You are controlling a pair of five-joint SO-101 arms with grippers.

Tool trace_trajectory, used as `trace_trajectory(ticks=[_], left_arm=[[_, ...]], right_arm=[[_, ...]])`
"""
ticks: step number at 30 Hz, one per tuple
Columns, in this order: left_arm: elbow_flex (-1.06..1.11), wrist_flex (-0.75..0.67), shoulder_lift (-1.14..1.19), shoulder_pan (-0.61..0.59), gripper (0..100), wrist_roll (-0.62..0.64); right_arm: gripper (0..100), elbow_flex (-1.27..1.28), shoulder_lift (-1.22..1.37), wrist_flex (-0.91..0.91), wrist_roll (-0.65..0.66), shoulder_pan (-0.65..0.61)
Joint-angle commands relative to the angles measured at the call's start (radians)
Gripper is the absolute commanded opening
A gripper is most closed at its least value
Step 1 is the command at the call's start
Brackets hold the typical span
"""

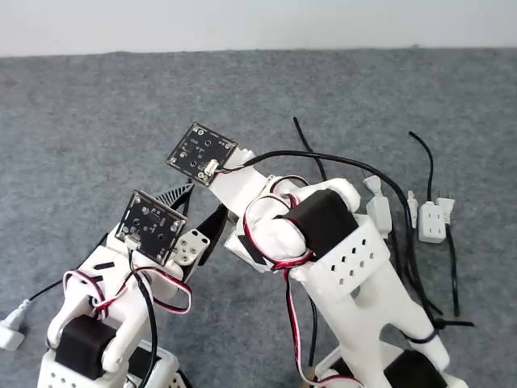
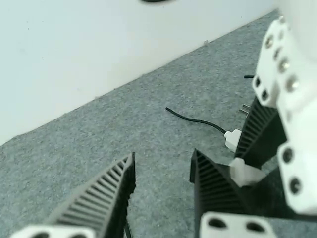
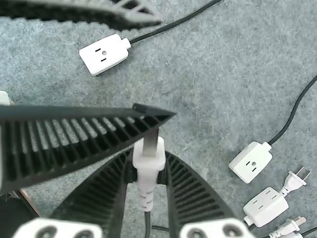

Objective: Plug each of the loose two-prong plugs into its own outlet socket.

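Clamping the probably light, rigid plug by its body: right pincer; left pincer apart; socket at three o'clock.

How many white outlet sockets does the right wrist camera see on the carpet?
3. One socket lies alone beyond the held plug; a second socket and a third socket lie close together near a loose plug. Others may be hidden.
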Motion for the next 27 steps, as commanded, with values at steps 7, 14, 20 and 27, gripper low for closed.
trace_trajectory(ticks=[7,14,20,27], left_arm=[[-0.054,0.011,0.002,0.028,19,0.015],[-0.110,0.028,0.000,0.025,19,0.014],[-0.094,0.037,0.002,0.029,19,0.014],[-0.077,0.035,0.002,0.029,19,0.014]], right_arm=[[0.8,-0.031,-0.036,0.041,0.005,-0.005],[0.8,-0.031,-0.028,0.039,0.002,-0.005],[0.8,-0.032,-0.028,0.039,0.002,-0.007],[0.8,-0.031,-0.033,0.041,0.002,-0.007]])
